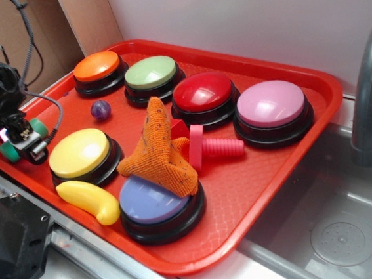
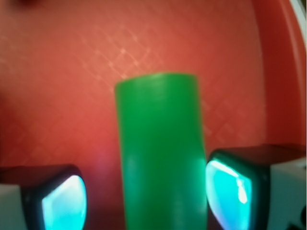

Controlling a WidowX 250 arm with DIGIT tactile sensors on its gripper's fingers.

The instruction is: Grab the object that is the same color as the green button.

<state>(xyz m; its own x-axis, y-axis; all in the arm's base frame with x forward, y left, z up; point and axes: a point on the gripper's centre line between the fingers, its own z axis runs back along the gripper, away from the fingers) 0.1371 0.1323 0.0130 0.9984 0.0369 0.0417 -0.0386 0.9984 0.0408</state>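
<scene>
The black arm reaches down at the far left, its end effector (image 1: 22,139) low with fingers (image 2: 225,194) spread apart.

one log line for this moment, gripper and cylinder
phase: grasp | gripper: open, straddling green cylinder | right pad touching, left apart | tray: cylinder at left edge

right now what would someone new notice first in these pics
Probably the red tray packed with dome buttons, with an orange cloth draped over the purple button at the near edge. At the tray's left edge, the hand straddles a green cylinder; the wrist view shows a gap beside its left finger, so no firm grip yet.
</scene>
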